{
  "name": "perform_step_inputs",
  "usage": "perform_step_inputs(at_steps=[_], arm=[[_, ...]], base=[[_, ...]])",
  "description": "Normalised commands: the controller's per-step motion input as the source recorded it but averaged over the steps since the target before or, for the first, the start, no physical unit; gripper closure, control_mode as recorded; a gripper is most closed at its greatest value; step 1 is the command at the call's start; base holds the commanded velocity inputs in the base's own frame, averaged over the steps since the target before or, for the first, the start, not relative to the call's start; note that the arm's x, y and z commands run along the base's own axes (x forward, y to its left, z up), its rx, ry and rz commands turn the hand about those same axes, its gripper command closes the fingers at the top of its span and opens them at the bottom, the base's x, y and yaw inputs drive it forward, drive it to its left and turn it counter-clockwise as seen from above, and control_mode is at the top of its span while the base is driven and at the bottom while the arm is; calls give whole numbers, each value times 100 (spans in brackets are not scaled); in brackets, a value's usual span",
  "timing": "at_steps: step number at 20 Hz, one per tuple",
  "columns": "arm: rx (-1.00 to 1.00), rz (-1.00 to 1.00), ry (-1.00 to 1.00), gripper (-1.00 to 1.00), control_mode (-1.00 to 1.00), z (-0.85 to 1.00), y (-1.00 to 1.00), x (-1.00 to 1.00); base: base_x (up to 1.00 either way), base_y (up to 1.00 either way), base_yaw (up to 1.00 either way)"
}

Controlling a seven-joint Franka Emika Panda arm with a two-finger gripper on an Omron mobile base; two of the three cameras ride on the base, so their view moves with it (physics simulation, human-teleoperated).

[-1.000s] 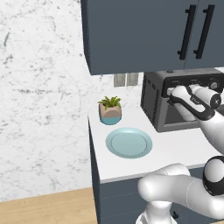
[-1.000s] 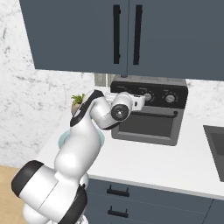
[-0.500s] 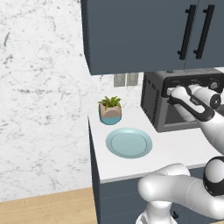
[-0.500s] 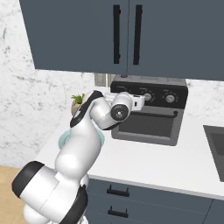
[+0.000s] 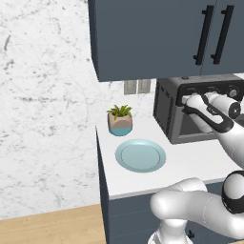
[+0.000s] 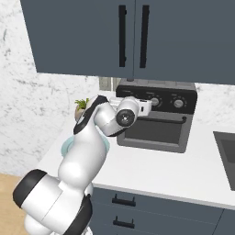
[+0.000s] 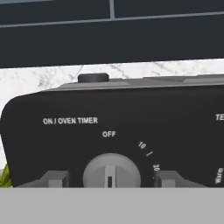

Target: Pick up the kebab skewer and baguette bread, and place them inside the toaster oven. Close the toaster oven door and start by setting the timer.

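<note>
The toaster oven (image 6: 188,146) stands at the back of the counter, and the toaster oven door (image 6: 155,133) is shut. My gripper (image 7: 111,179) is up against the left end of its black control strip. Its fingertips (image 7: 57,178) stand on either side of the grey timer knob (image 7: 111,168), with a small gap on each side. The knob's pointer points up at OFF. From the two base views the gripper (image 6: 148,106) (image 5: 185,101) meets the oven's (image 5: 167,112) top left corner. The kebab skewer and baguette bread are hidden.
A light blue plate (image 5: 140,155) lies on the white counter left of the oven, with a small potted plant (image 5: 120,120) behind it. Dark blue cabinets (image 6: 133,36) hang low over the oven. A sink edge (image 6: 226,149) is at the right.
The fingers are still wide open around the timer knob. The arm and the oven have stayed in place.
</note>
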Motion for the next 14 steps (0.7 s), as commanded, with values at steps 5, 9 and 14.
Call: perform_step_inputs(at_steps=[5, 9, 14], arm=[[0, 0, 0, 100, -100, 0, 0, 0], [0, 0, 0, 100, -100, 0, 0, 0], [0, 0, 0, 100, -100, 0, 0, 0]], base=[[0, 0, 0], [0, 0, 0], [0, 0, 0]])
